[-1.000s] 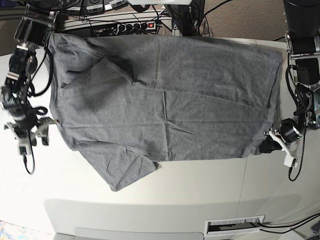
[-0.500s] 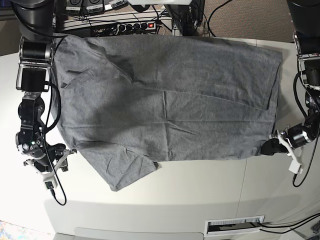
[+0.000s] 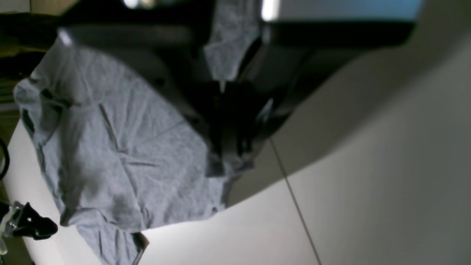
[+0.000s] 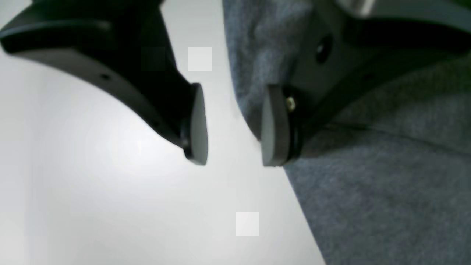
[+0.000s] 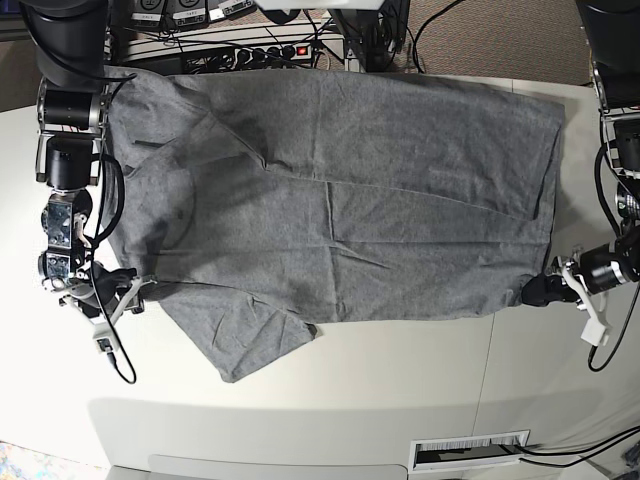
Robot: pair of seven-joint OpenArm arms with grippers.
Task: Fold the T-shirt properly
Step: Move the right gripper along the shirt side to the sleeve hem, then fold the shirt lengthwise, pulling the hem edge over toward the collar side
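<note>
The T-shirt lies across the pale tabletop with its far side folded over onto the body, its hem toward the base view's right and its neck and sleeves toward that view's left. One short sleeve sticks out toward the near edge, and shallow creases run across the body.

The left pincer sits at the near hem corner, closed tight on the T-shirt; in the left wrist view a bunched bit of grey cloth sits between its dark fingers, with the rest of the garment trailing away over the tabletop.

The right pincer is at the shirt's edge near the sleeve. In the right wrist view its fingers stand apart, with bare tabletop showing in the gap; one pad is right at the cloth's edge, the other over the bare surface.

Behind the far edge are a power strip and cables.
</note>
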